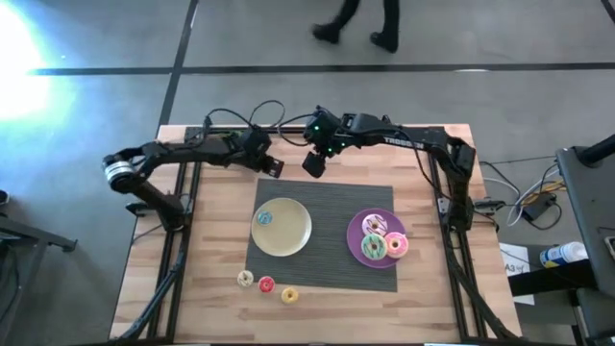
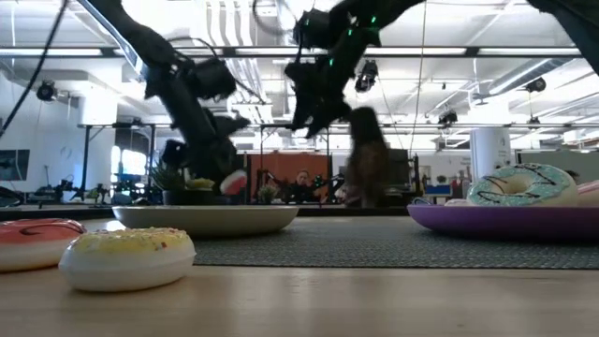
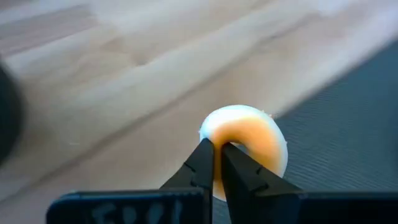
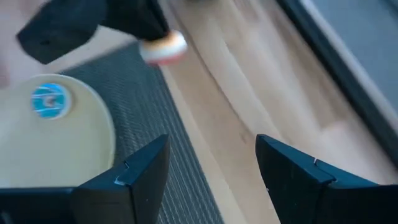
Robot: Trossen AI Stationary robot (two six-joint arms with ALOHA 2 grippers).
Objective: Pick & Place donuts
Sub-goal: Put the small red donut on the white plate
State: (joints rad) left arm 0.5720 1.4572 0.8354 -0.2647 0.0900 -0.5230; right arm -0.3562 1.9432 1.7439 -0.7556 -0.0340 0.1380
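Holding an orange mini donut (image 3: 245,146) pinched by its ring between its two fingers, your left gripper (image 1: 273,166) hangs above the far edge of the dark mat (image 1: 327,197), just beyond the yellow plate (image 1: 288,231). In the low view the same donut (image 2: 234,182) shows raised off the table, above the plate's rim. Your right gripper (image 1: 313,163) sits close beside the left one, also over the mat's far edge, with its fingers (image 4: 292,171) spread apart and nothing between them.

You can see a blue mini donut (image 1: 265,217) lying on the yellow plate, toward its left side. On the purple plate (image 1: 359,236) rest three larger donuts: a white-sprinkled one (image 1: 373,226), a green one (image 1: 373,248) and a pink one (image 1: 395,245), packed close together. Near the front edge of the wooden table (image 1: 154,279), off the mat, three mini donuts lie in a loose row: cream (image 1: 246,279), red (image 1: 266,284) and yellow (image 1: 289,295).

Beyond the table, a person's legs (image 1: 357,24) show on the floor.
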